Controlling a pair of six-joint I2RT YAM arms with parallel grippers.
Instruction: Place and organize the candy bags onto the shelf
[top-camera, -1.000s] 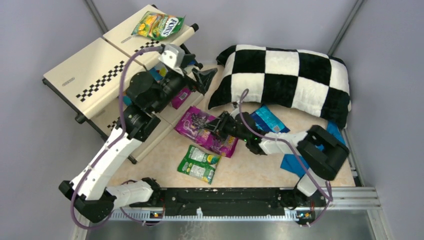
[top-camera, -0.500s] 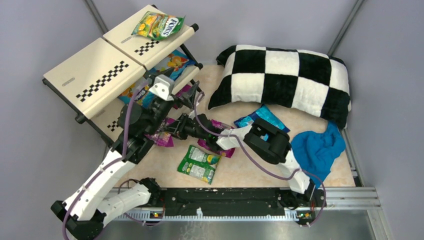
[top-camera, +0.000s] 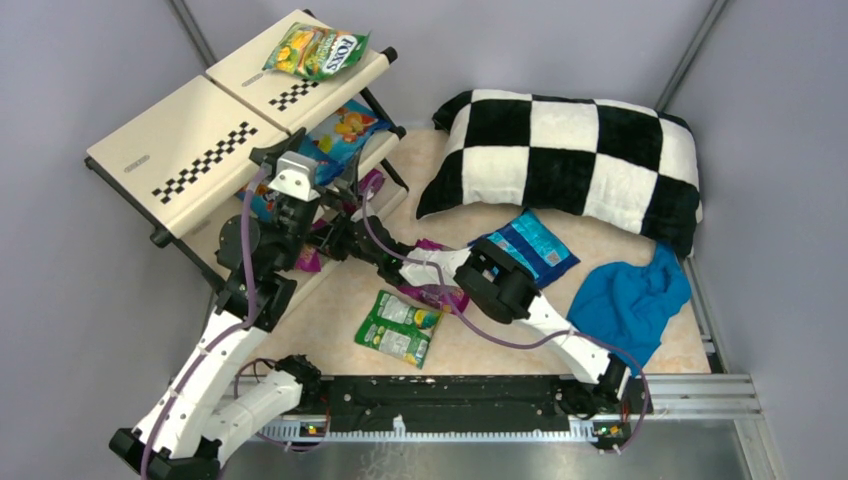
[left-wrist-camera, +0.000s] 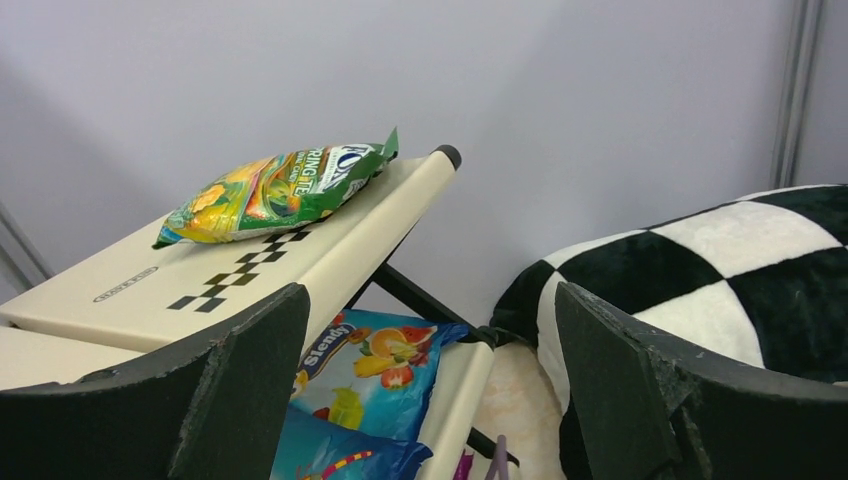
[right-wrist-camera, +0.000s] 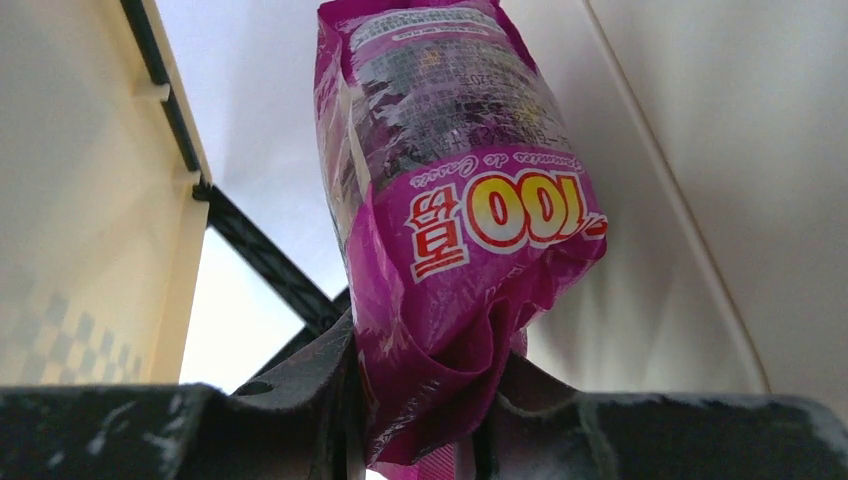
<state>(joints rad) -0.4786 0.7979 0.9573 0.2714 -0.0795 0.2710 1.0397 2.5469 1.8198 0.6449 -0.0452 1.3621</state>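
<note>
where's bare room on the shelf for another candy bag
Top tier: the whole left panel is bare, and the right panel is bare nearer than the FOX'S bag. Crowded: the tiers below, with blue bags, left arm and right arm.

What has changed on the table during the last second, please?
The right end effector carried a magenta bag leftward from the middle of the table to the shelf. The left end effector, open, drew back leftward. The FOX'S bag, green-white bag and pillow stayed.

One shelf (top-camera: 180, 140); one pillow (top-camera: 560, 150); one cloth (top-camera: 625, 300)
</note>
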